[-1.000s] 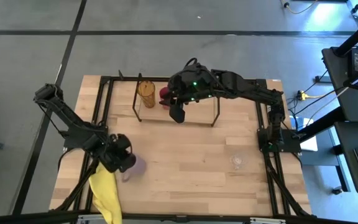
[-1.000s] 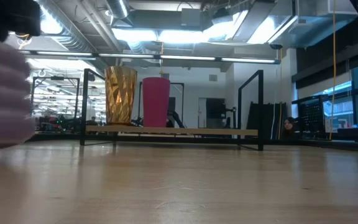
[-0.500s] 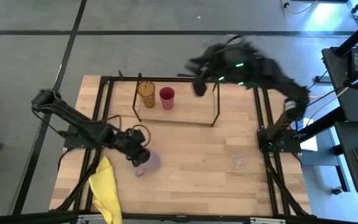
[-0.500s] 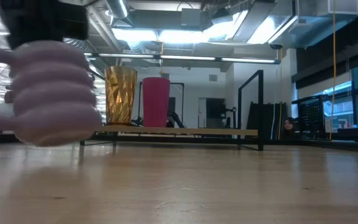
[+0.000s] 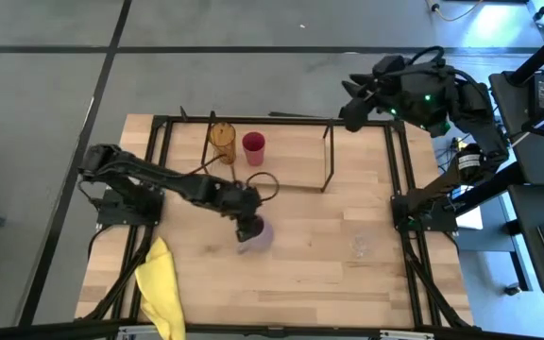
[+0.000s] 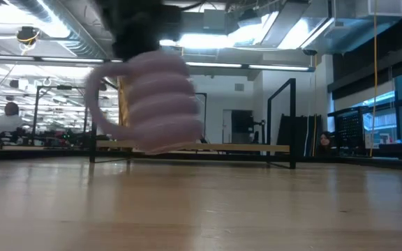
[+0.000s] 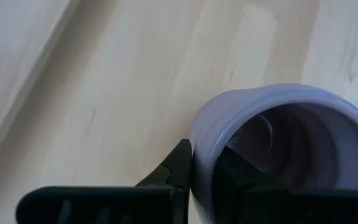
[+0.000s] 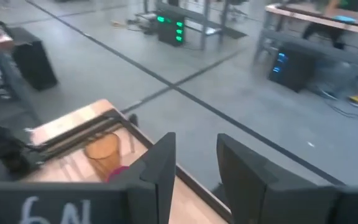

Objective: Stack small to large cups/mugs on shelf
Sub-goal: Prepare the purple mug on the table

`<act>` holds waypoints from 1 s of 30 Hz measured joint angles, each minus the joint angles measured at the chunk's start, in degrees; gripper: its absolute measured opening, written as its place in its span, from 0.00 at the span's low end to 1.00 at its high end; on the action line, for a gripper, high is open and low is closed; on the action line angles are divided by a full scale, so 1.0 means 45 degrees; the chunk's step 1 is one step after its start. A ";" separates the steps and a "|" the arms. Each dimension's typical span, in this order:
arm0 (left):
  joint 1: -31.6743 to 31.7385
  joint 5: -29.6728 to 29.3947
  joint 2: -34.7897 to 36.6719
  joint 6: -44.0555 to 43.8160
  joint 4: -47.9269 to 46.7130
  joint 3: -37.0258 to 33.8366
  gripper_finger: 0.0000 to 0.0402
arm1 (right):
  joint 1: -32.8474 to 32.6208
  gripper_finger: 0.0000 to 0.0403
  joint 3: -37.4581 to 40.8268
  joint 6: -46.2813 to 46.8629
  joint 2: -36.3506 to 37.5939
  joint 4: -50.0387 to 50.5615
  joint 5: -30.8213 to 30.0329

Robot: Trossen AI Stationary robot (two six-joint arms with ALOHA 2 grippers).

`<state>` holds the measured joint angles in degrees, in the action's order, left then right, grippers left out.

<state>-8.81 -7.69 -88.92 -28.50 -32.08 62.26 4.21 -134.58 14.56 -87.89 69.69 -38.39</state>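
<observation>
My left gripper (image 5: 250,228) is shut on the light purple handled mug (image 5: 259,235) over the middle of the table, in front of the shelf (image 5: 329,157). In the low view the mug (image 6: 162,104) hangs above the tabletop with its handle (image 6: 96,97) showing at one side. On the shelf board (image 6: 243,148) stand the amber tumbler (image 5: 222,142) and the red cup (image 5: 253,147). The tiny clear glass (image 5: 360,246) stands on the table at the right. My right gripper (image 5: 351,111) is open and high, past the table's far right corner. My left gripper holds the mug by its rim (image 7: 197,149), one finger (image 7: 235,177) inside the mug and the other (image 7: 179,165) outside against the wall. The fingers come from above, slanting from the table's left. The mug is lifted clear of the table, mouth up.
A yellow cloth (image 5: 161,288) lies at the table's near left corner. A black frame (image 5: 399,189) runs around the table. The shelf is free to the right of the red cup, and bare tabletop lies between the mug and the glass.
My left gripper has carried the mug from the table's left side toward its middle, held clear of the table; the mug has kept about the same facing on the way. My right gripper has left the shelf beside the red cup, going up and toward the far right corner, still open.
</observation>
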 joint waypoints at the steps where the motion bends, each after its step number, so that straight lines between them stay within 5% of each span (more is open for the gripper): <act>1: 0.0162 0.0126 -0.0330 0.0258 -0.0008 0.0415 0.07 | 0.0000 0.30 0.0005 0.0061 0.0033 0.0183 -0.0259; 12: 0.0980 0.0626 -0.3925 0.2068 -0.1895 0.4783 0.07 | 0.0005 0.30 0.0010 0.0085 0.0052 0.0321 -0.0904; 21: 0.0933 0.0177 -0.5285 -0.0483 -0.3394 0.6988 0.07 | 0.0005 0.30 0.0203 0.0425 0.0052 0.0510 -0.0909; 30: 0.0850 -0.0124 -0.5745 -0.2661 -0.3453 0.7324 0.07 | 0.0005 0.30 0.1149 0.1006 -0.0021 0.0491 -0.0807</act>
<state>-4.98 -8.25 -114.77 -40.48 -47.62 95.22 4.23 -129.41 19.09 -87.99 71.90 -42.02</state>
